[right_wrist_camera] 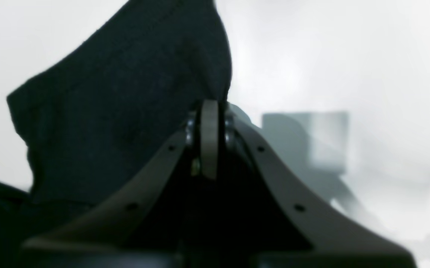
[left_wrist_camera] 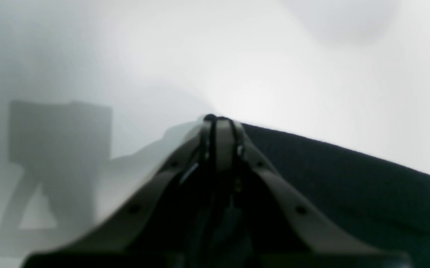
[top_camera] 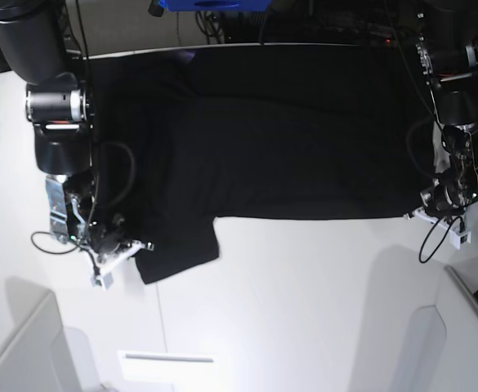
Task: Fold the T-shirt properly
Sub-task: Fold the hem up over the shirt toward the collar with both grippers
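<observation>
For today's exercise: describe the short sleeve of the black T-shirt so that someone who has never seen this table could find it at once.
Start from the white table, where the black T-shirt lies spread across the far half. Follow its near edge towards the base view's left. There the sleeve juts out towards the camera, the only flap breaking that straight edge, beside the right gripper.

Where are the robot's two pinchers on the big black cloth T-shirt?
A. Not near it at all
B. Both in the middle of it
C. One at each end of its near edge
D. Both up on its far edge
C: in the base view the left gripper pinches one near corner of the big black cloth T-shirt, and the right gripper pinches the sleeve at the other end.
</observation>
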Controlling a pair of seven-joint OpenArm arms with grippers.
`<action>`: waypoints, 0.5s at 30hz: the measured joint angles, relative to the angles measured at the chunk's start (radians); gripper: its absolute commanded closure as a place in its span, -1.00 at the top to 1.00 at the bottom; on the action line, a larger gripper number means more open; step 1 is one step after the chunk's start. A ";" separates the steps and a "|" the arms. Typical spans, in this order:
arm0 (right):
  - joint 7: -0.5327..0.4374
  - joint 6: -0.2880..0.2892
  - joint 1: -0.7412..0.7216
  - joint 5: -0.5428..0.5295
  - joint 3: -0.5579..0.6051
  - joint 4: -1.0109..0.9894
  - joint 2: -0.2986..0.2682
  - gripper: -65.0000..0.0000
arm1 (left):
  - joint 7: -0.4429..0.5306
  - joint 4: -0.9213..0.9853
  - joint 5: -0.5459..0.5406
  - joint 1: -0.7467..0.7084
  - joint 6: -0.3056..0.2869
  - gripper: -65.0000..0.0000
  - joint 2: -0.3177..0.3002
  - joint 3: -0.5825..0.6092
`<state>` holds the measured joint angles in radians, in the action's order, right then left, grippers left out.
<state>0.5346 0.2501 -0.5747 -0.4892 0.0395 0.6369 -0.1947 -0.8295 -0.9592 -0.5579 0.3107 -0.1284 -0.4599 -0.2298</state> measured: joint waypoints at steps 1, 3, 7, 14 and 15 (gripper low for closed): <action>-0.001 0.000 0.013 0.001 0.000 0.026 -0.001 -1.00 | -0.009 -0.014 0.001 -0.005 0.000 -1.00 0.000 0.000; 0.008 -0.001 0.047 0.003 0.001 0.092 -0.001 -1.00 | -0.024 -0.061 0.003 -0.021 0.001 -1.00 0.004 0.000; 0.014 -0.004 0.092 0.003 0.004 0.212 -0.018 -1.00 | -0.031 -0.155 -0.003 -0.030 0.000 -1.00 0.002 -0.002; 0.064 -0.006 0.150 -0.001 -0.002 0.352 -0.035 -1.00 | -0.116 -0.279 0.001 -0.065 0.001 -1.00 0.003 -0.006; 0.068 -0.006 0.158 0.000 -0.003 0.370 -0.040 -1.00 | -0.126 -0.297 0.002 -0.069 0.000 -1.00 0.003 -0.006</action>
<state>0.6022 0.2436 -0.4171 -0.4896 0.0368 1.0073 -0.2348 -0.9550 -1.2560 -0.5564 0.2413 -0.1284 -0.4564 -0.2359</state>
